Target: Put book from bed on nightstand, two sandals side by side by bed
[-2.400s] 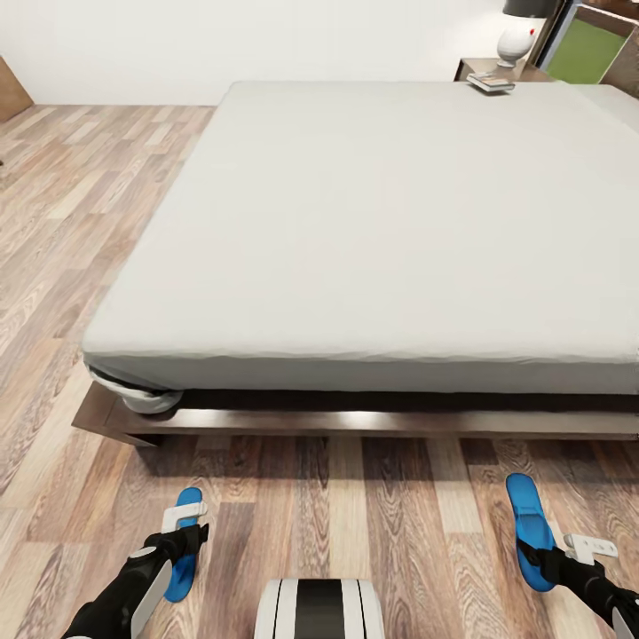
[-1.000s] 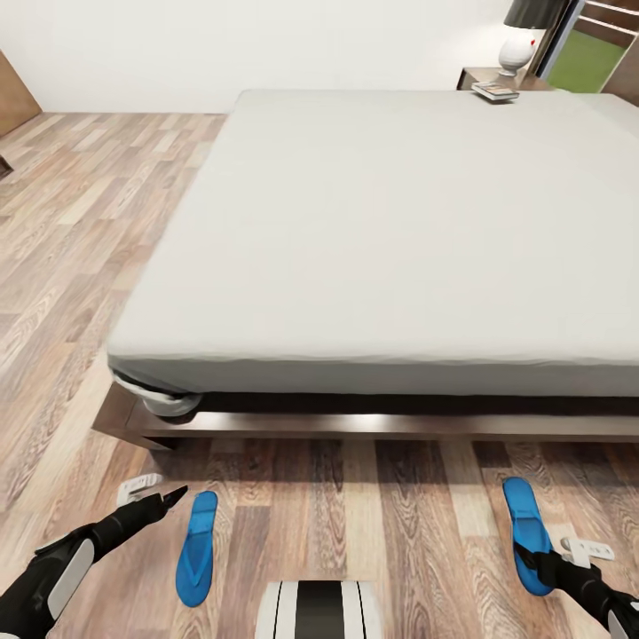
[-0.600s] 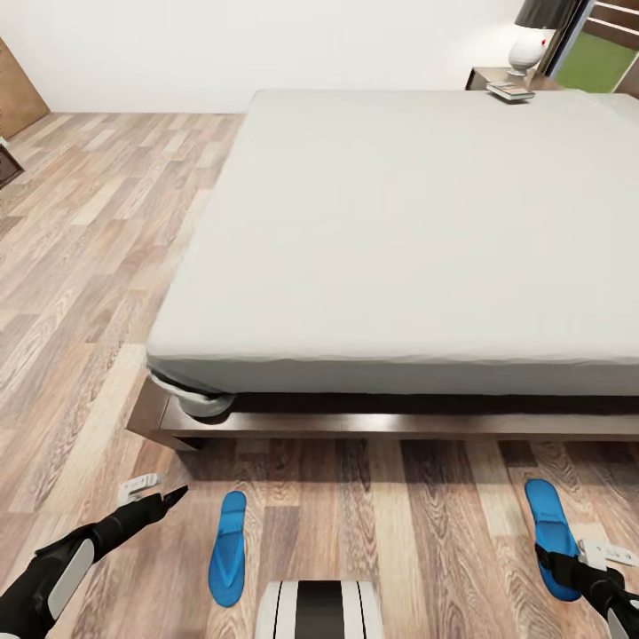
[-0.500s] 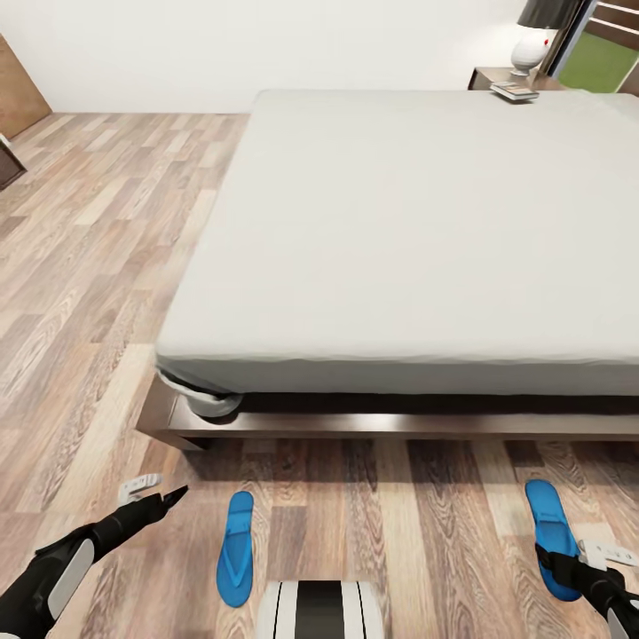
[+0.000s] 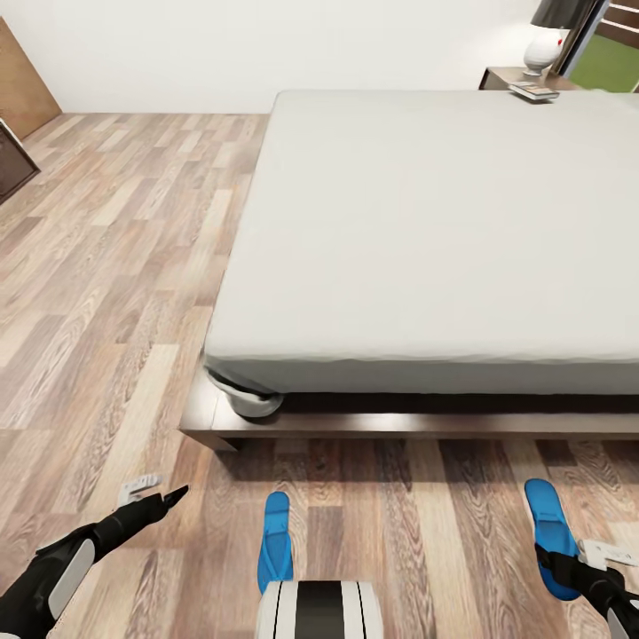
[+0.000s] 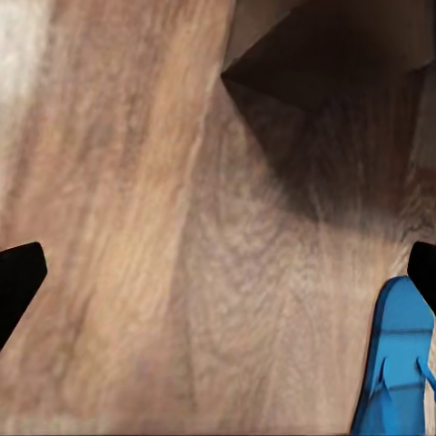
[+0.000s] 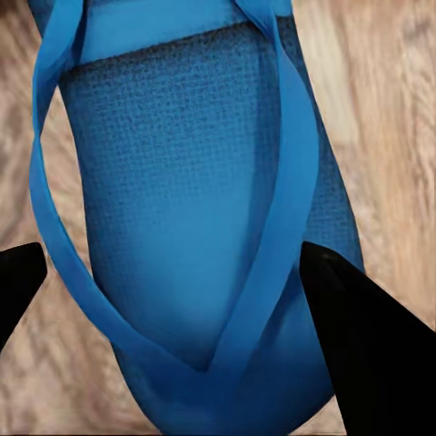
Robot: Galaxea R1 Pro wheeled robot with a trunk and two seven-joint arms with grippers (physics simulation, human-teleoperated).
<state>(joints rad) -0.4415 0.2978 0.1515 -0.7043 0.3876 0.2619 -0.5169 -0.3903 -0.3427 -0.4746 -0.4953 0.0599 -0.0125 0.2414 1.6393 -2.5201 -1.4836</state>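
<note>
The bed [image 5: 444,231] takes up the middle and right of the head view, with its near corner left of centre. One blue sandal [image 5: 275,541] lies flat on the floor beside the bed frame, partly behind my trunk. My left gripper [image 5: 160,490] hangs open to its left, apart from it; the left wrist view shows that sandal [image 6: 395,363] beside the open gripper [image 6: 218,282]. My right gripper [image 5: 577,557] is shut on the second sandal [image 5: 548,531], whose sole and straps [image 7: 191,209] sit between the fingers. The book [image 5: 535,90] rests on the nightstand [image 5: 499,76].
A lamp [image 5: 547,53] stands on the nightstand beside the book. A dark cabinet [image 5: 13,164] and a wooden panel [image 5: 27,84] sit at the far left. Wooden floor [image 5: 115,293] stretches left of the bed.
The whole view has shifted, so the bed sits further right. The left gripper let go of its sandal, which stayed on the floor. The right sandal kept pace with its gripper.
</note>
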